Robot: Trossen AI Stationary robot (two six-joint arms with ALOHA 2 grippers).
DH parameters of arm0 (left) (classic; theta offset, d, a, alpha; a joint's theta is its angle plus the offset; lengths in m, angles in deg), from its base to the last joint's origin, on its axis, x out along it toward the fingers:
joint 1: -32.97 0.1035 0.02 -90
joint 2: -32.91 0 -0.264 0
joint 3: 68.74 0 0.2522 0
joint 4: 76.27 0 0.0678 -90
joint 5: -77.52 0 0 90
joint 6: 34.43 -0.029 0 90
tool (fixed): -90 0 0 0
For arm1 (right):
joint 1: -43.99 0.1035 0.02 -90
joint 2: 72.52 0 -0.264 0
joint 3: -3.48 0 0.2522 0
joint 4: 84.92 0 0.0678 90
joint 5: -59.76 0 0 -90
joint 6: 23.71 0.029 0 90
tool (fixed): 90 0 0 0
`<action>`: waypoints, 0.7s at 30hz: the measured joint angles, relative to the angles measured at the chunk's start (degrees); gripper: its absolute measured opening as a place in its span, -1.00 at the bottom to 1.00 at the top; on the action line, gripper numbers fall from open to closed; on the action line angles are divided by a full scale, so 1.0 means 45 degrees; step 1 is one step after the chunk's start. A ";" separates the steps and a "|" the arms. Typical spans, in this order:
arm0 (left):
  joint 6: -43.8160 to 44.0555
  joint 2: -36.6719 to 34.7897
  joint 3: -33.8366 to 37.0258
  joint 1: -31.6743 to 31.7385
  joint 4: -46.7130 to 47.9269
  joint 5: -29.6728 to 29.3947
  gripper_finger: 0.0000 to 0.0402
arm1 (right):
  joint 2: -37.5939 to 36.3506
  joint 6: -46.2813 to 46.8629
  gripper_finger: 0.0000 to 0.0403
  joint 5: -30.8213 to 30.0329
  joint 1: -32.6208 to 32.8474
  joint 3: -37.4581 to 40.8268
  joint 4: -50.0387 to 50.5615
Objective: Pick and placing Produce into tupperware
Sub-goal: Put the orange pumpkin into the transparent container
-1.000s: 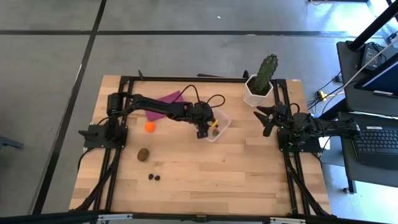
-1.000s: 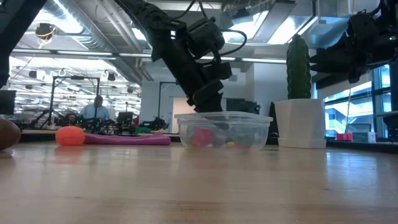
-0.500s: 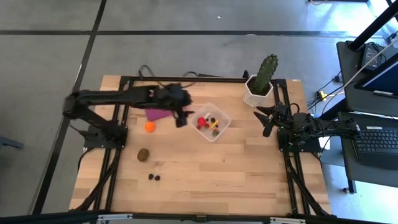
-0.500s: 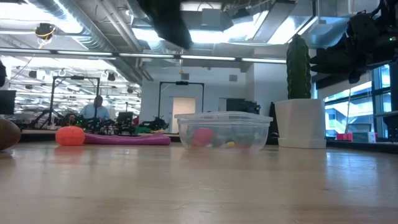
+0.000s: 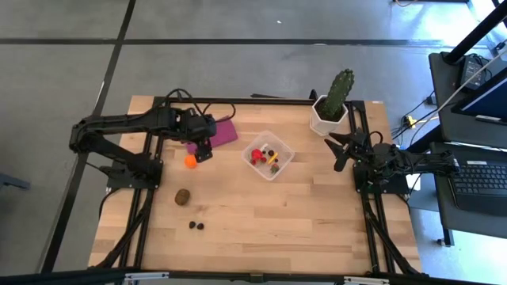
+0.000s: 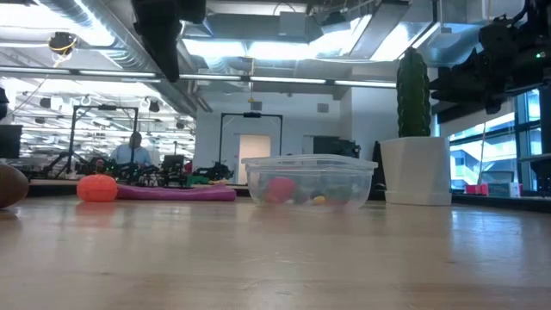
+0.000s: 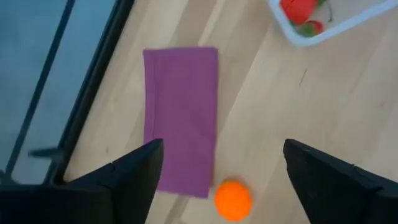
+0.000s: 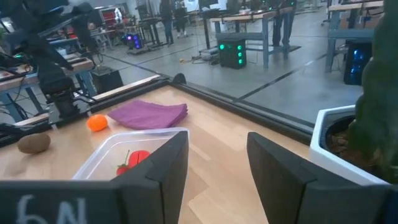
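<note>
Box mid-table holds strawberries and small bits; orange ball, kiwi, two berries left. Left gripper wide, empty, above ball. Right gripper partly open, empty, parked.

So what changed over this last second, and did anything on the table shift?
The left gripper left the tupperware, swung back across the table and now hangs over the orange ball beside the purple cloth, jaws spread wide and empty. The right gripper stayed parked near the cactus pot. The ball, kiwi, dark berries and tupperware contents look unmoved.
</note>
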 joint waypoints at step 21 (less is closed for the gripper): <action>0.3844 0.0019 0.0004 -0.0350 0.1476 0.0880 0.61 | 0.0000 0.0030 -0.16 -0.0097 -0.0003 0.0000 0.0016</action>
